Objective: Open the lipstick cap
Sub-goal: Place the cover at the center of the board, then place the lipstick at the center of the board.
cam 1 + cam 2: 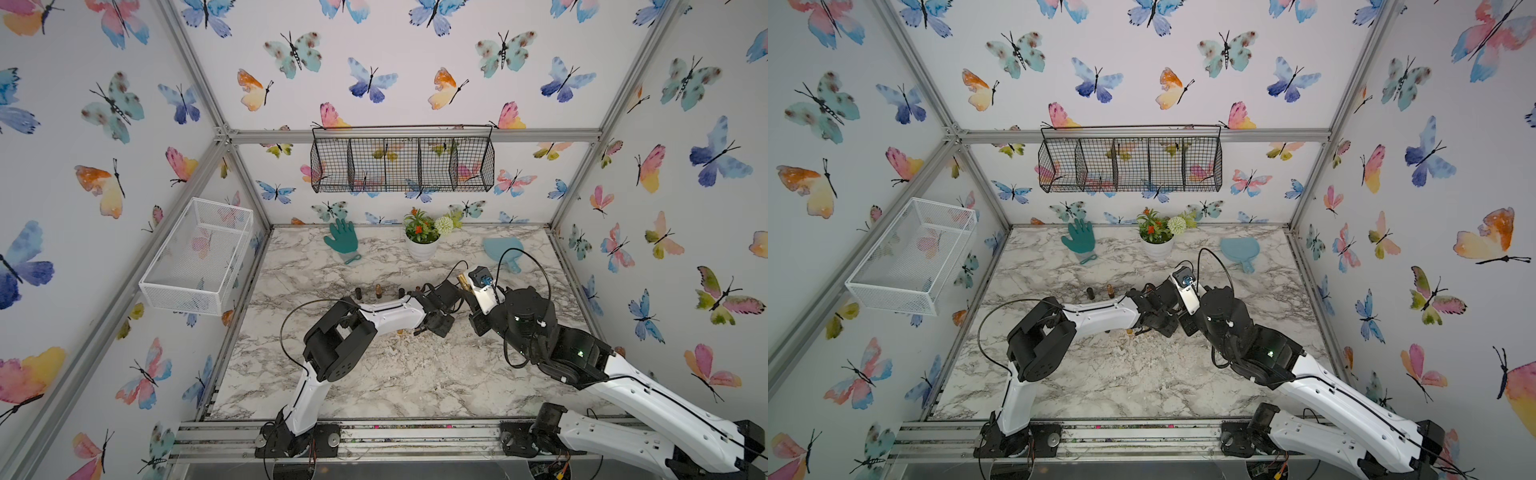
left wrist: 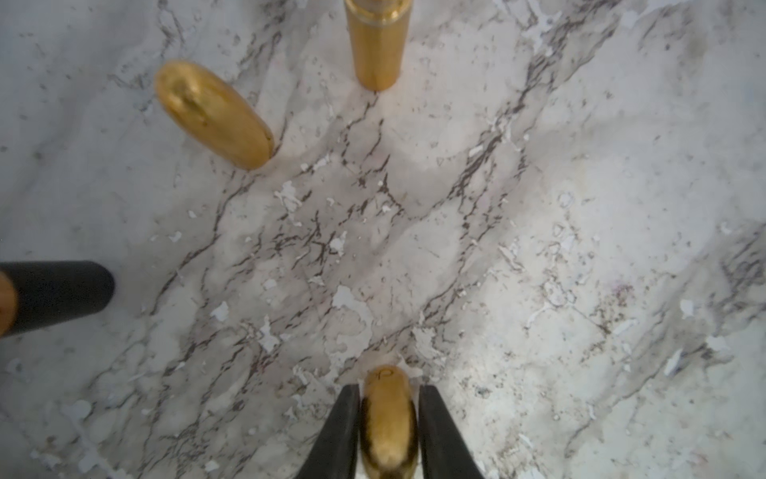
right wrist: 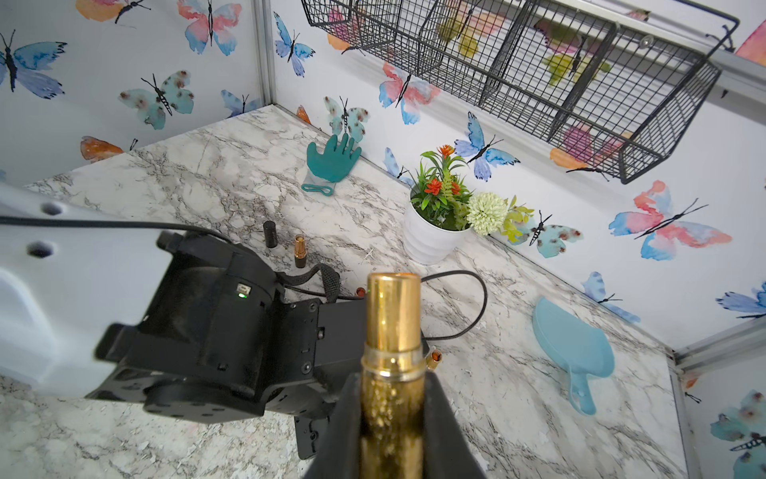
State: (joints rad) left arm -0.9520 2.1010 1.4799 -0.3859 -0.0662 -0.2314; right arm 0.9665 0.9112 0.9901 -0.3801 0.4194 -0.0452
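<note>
The gold lipstick tube (image 3: 391, 331) looks like polished metal. Its narrower part is mirror-smooth and glossy, and its wider part is grainy and glittering. The gold rounded cap (image 2: 387, 419) is just as glossy and smooth. The marble-patterned tabletop (image 1: 374, 374) has a dull, scuffed finish, with small white flakes chipped out of it.

In a top view, the black wire basket (image 1: 402, 164) at upper centre is matt coated metal. The white mesh basket (image 1: 183, 297) at left is painted metal. The light blue scoop (image 1: 503, 251) looks like matt plastic, and the teal glove (image 1: 343, 239) like rubber-coated knit cloth.
</note>
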